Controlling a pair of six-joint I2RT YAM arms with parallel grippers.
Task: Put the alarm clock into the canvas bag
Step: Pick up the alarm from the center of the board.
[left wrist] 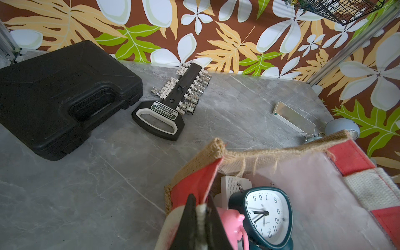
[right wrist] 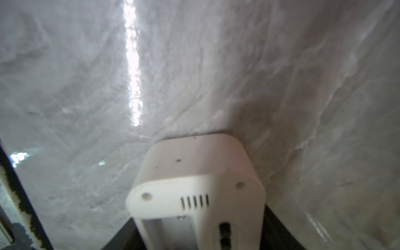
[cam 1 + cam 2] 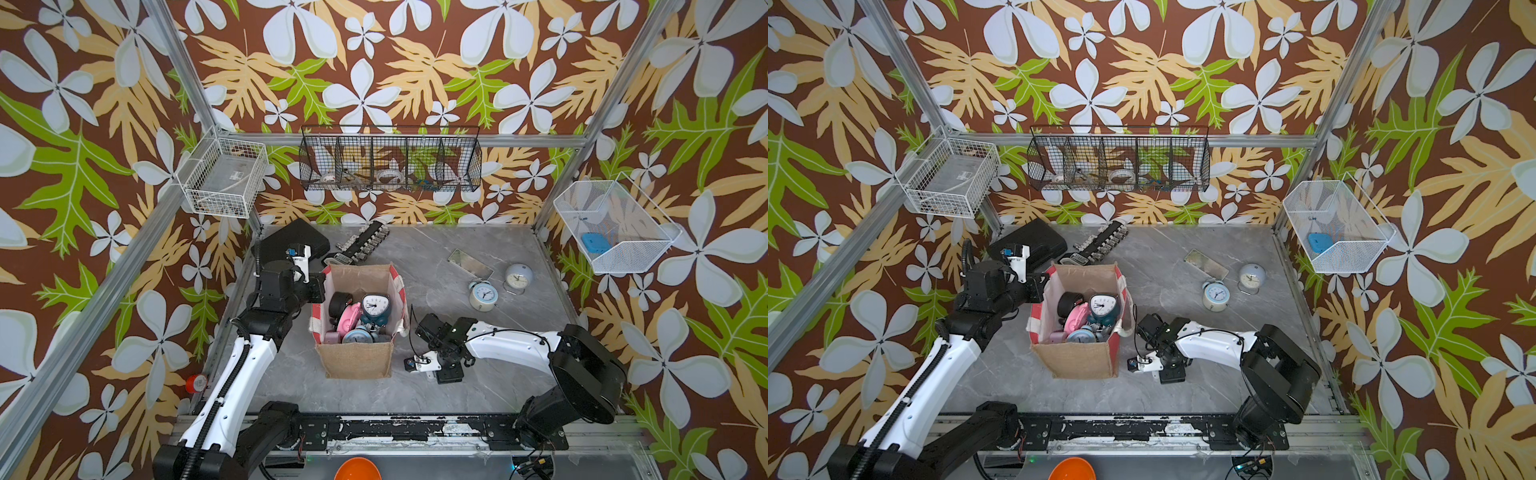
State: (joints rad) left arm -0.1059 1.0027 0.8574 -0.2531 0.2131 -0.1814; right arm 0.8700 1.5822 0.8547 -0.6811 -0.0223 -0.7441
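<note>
Near the right edge of the bench (image 3: 457,399), a pale-blue twin-bell alarm clock (image 3: 483,296) sits outside the canvas bag (image 3: 357,358), which stands mid-bench with a teal clock (image 3: 374,307) inside. The left pincer (image 1: 200,207) pinches the bag's rim. The right pincer (image 3: 446,373) straddles a white vented box (image 2: 199,173); whether it grips cannot be told.

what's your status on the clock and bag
Left tool shut on canvas bag rim. Right tool low, jaws round a white box, grip unclear. Bag crowded with clocks; blue clock and grey clock loose on table.
</note>
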